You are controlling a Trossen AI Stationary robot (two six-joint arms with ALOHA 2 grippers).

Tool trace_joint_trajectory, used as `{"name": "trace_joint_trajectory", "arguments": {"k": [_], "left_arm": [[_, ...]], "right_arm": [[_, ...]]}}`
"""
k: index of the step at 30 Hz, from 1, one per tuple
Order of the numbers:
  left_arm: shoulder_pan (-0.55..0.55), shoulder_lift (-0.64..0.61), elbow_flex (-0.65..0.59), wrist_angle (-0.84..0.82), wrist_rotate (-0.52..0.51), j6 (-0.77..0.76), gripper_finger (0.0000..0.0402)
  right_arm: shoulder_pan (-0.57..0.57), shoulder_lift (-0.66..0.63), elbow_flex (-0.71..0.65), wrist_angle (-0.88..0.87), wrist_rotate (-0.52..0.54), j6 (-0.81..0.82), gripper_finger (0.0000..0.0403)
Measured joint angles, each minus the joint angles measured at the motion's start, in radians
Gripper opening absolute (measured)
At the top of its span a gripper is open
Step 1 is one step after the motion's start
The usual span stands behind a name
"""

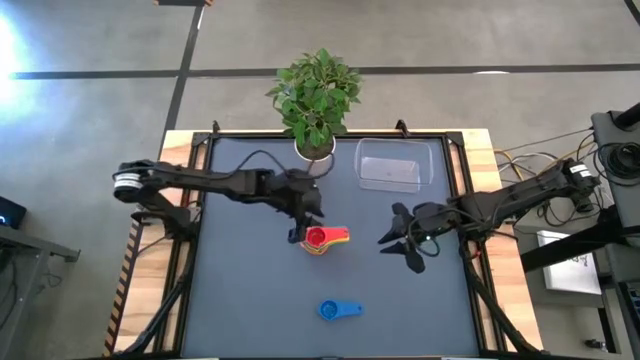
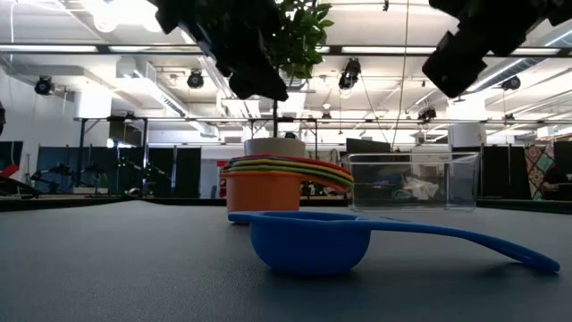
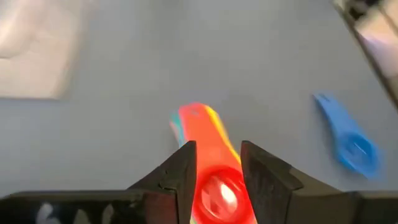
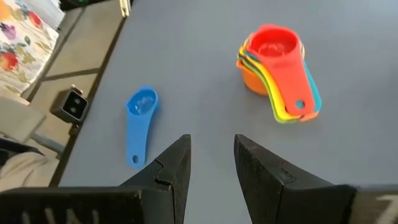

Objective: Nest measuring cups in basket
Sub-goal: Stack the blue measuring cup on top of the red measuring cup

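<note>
Several measuring cups sit nested in one stack (image 1: 320,240) (image 4: 273,62) on the dark mat. The red cup (image 3: 214,186) is on top, the orange one (image 2: 261,190) at the bottom, and the handles fan toward the table's right. My left gripper (image 1: 303,232) (image 3: 217,148) hangs open above the stack, clear of it in the low view (image 2: 257,82). A blue cup (image 1: 338,310) (image 2: 313,241) lies alone nearer the table's near edge. The clear basket (image 1: 390,165) (image 2: 411,182) stands at the far side. My right gripper (image 1: 397,252) (image 4: 211,142) is open in the air, right of the stack.
A white plant pot with a leafy plant (image 1: 315,100) stands at the far edge, left of the basket. The wooden table frame (image 1: 480,150) borders the mat. Bare mat lies between the stack, the blue cup and the basket.
</note>
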Motion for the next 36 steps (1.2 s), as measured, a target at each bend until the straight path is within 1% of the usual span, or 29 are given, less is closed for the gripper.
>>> {"name": "trace_joint_trajectory", "arguments": {"k": [2, 4, 9, 13, 18, 22, 25, 28, 31, 33, 36], "left_arm": [[0.001, -0.049, -0.074, 0.124, -0.11, -0.048, 0.0103], [0.004, -0.101, -0.148, 0.265, -0.158, -0.072, 0.0101], [-0.002, -0.219, -0.321, 0.586, -0.157, -0.123, 0.01], [-0.002, -0.289, -0.429, 0.821, -0.193, -0.158, 0.01], [-0.01, -0.304, -0.528, 1.022, -0.204, -0.164, 0.01], [-0.026, -0.273, -0.573, 1.17, -0.239, -0.171, 0.01], [-0.041, -0.229, -0.58, 1.224, -0.247, -0.179, 0.01], [-0.056, -0.2, -0.563, 1.223, -0.246, -0.189, 0.01], [-0.072, -0.186, -0.54, 1.208, -0.245, -0.197, 0.01], [-0.081, -0.181, -0.525, 1.174, -0.245, -0.198, 0.01], [-0.09, -0.19, -0.508, 1.111, -0.245, -0.198, 0.01]], "right_arm": [[0.0, 0.016, -0.008, 0.006, 0.0, -0.006, 0.0112], [0.0, 0.044, -0.013, 0.033, 0.002, -0.012, 0.0112], [0.005, 0.152, -0.014, 0.106, -0.001, 0.012, 0.0112], [0.008, 0.244, -0.012, 0.149, -0.002, 0.03, 0.0112], [0.031, 0.344, -0.012, 0.234, -0.002, 0.034, 0.0112], [0.066, 0.412, -0.012, 0.361, -0.003, 0.033, 0.0112], [0.09, 0.461, -0.012, 0.464, -0.006, 0.029, 0.0112], [0.118, 0.519, -0.01, 0.578, -0.006, 0.03, 0.0112], [0.142, 0.579, 0.006, 0.613, -0.012, 0.029, 0.0116], [0.156, 0.611, 0.023, 0.612, -0.022, 0.03, 0.0129], [0.178, 0.668, 0.066, 0.619, -0.029, 0.037, 0.0162]]}}
